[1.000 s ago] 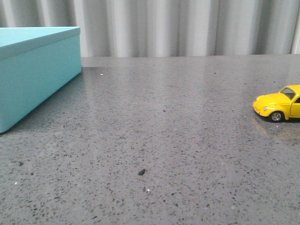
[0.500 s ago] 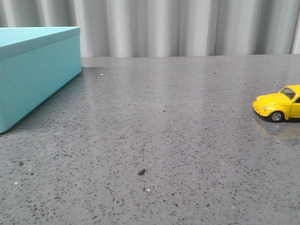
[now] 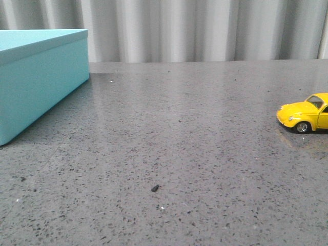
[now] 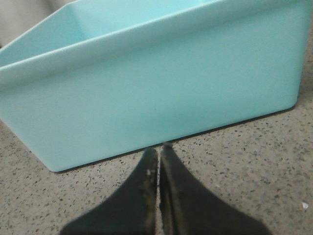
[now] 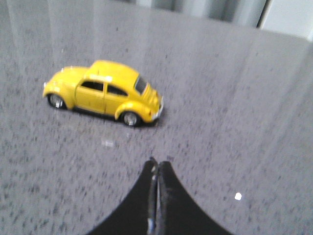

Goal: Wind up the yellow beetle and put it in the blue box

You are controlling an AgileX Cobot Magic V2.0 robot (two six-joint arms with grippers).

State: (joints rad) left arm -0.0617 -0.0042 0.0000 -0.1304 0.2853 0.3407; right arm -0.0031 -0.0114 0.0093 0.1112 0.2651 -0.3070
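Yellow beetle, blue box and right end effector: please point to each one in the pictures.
yellow beetle [image 5: 105, 93], right wrist view, on its side door.
blue box [image 4: 161, 93], left wrist view, on its near side wall.
right end effector [image 5: 157, 169], right wrist view, between the closed fingertips.

The yellow beetle [image 5: 104, 93] has a glossy, paint-like shine with silvery hubcaps and bumper, the blue box [image 4: 161, 93] looks smooth and matt like plain card or plastic, and the grey bench [image 3: 195, 154] is a speckled, stone-like surface with a soft polished sheen.
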